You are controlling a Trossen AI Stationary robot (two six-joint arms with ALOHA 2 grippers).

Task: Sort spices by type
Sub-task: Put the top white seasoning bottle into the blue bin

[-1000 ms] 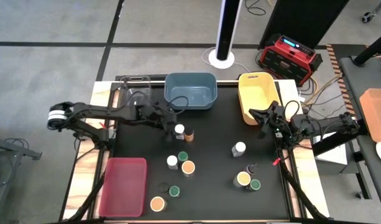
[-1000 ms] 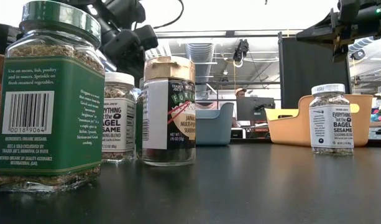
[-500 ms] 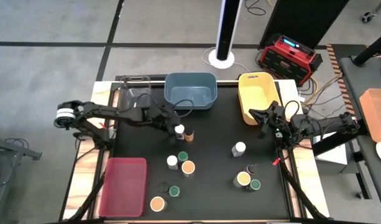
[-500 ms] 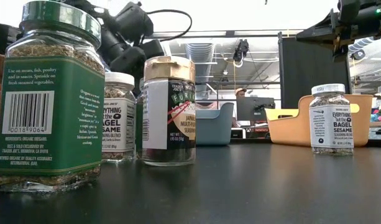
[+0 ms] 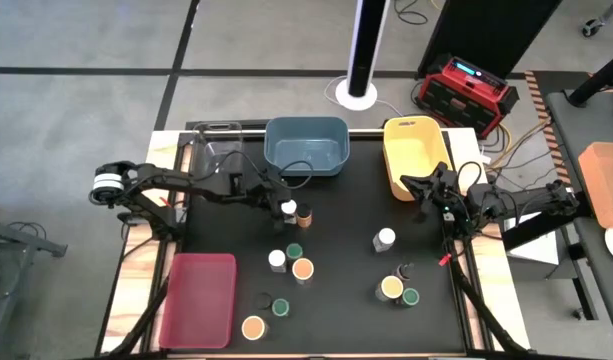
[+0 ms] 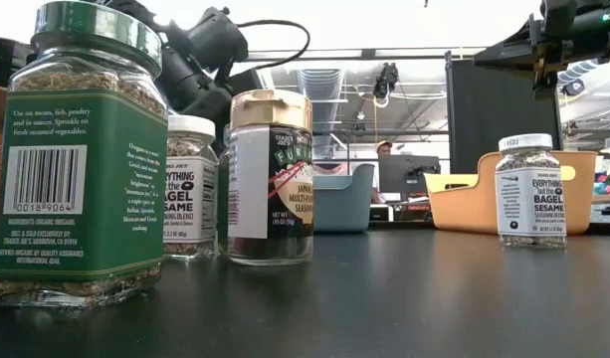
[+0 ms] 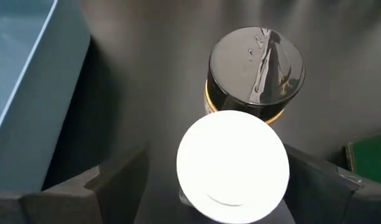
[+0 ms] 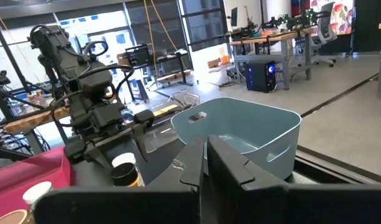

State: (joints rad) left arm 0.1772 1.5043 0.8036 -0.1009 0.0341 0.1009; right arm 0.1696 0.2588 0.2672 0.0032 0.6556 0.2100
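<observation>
White-lidded jar [image 7: 233,166]: on the table [image 5: 346,240] before the blue bin [image 5: 306,145], touching a dark-lidded jar [image 7: 255,64]. Left gripper [image 7: 215,186]: fingers open, straddling it. Right gripper [image 8: 206,163]: fingers closed, idle by the yellow bin [image 5: 416,155]. Risk: closing fingers may nudge or topple the neighbour.

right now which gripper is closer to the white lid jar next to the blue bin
Left. The left gripper hangs open right over that white lid jar; the right gripper waits shut by the yellow bin, well off.

Glossy dark jar lid [image 7: 257,64], smooth white lid [image 7: 234,165]; matt black table [image 5: 346,240]
</observation>
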